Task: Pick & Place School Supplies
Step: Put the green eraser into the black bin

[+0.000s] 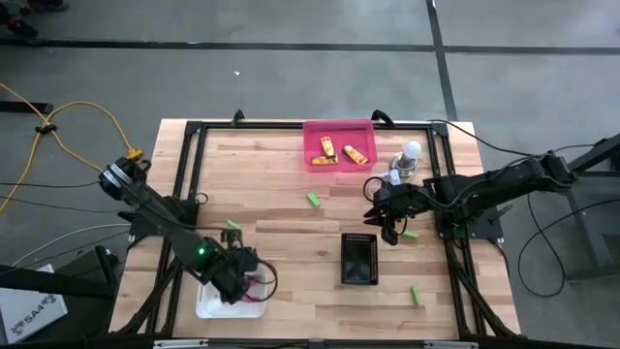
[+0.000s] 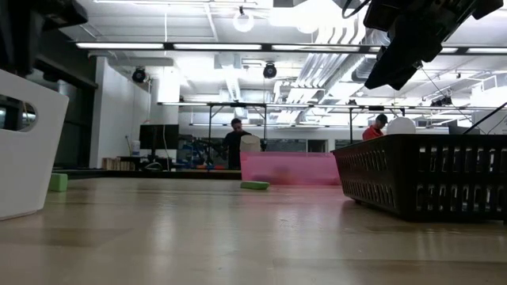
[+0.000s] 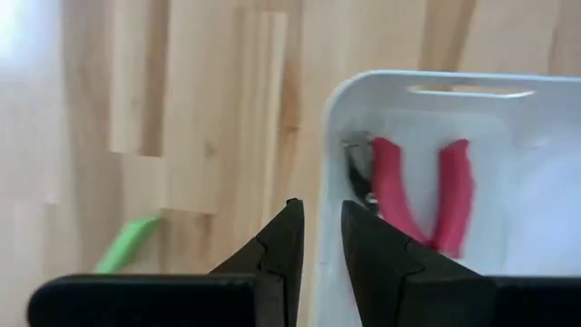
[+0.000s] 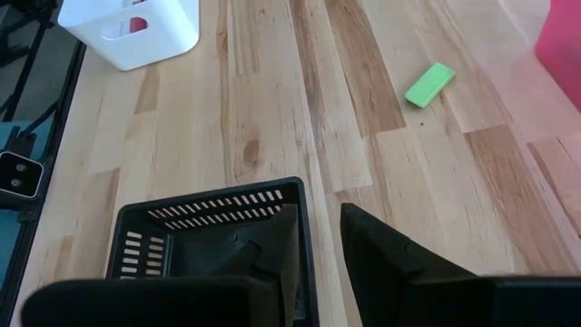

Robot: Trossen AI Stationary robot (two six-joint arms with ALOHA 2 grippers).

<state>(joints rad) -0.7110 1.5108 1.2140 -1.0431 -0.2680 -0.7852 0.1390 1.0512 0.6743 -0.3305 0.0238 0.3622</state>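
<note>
Pink-handled pliers (image 3: pixel 418 195) lie inside the white bin (image 1: pixel 218 301) near the table's front left. My left gripper (image 3: pixel 320 209) hovers slightly open over the bin's rim (image 3: pixel 331 118), holding nothing. Yellow-orange pieces (image 1: pixel 327 147) rest in the pink tray (image 1: pixel 339 126) at the far edge. Green blocks lie flat on the wood: one mid-table (image 1: pixel 314 200), one near the left arm (image 1: pixel 232 225), one by the right gripper (image 1: pixel 409 233), one front right (image 1: pixel 417 294). My right gripper (image 4: pixel 318 211) hangs slightly open and holding nothing above the far rim of the black basket (image 1: pixel 358 259).
The white bulb-like object (image 1: pixel 412 150) stands right of the pink tray, close behind the right arm. The black basket (image 2: pixel 420 174) and the white bin (image 2: pixel 24 142) stand near the table's front. People stand in the room beyond the table (image 2: pixel 235 142). Bare wood lies mid-table.
</note>
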